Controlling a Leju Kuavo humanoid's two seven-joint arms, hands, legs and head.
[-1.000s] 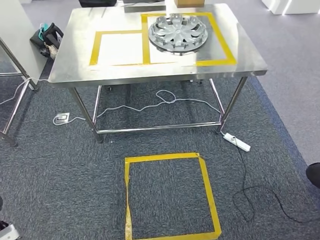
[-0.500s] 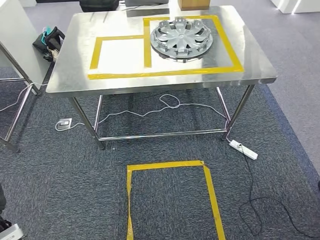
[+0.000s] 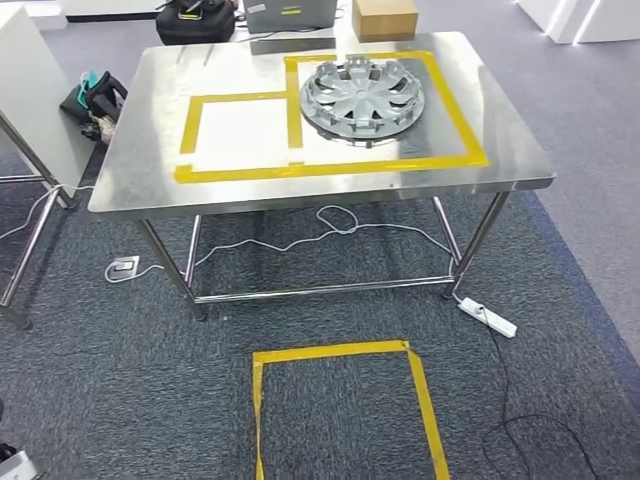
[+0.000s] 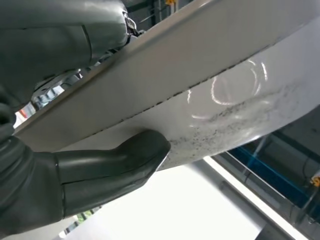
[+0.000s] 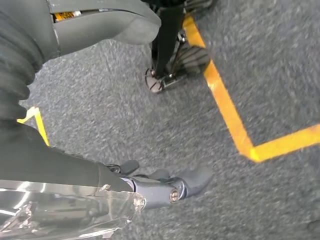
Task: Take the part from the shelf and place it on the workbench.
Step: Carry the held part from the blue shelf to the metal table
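Part on workbench (right side), box behind.

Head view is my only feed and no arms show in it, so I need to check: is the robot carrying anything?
Observer: Yes. In the left wrist view, the left hand holds a pale, glossy part, with its thumb pressed on the surface.
Operator: And the right hand?
Observer: The right hand hangs over grey carpet. A shiny edge lies against its fingers, but I cannot tell whether they grip it.
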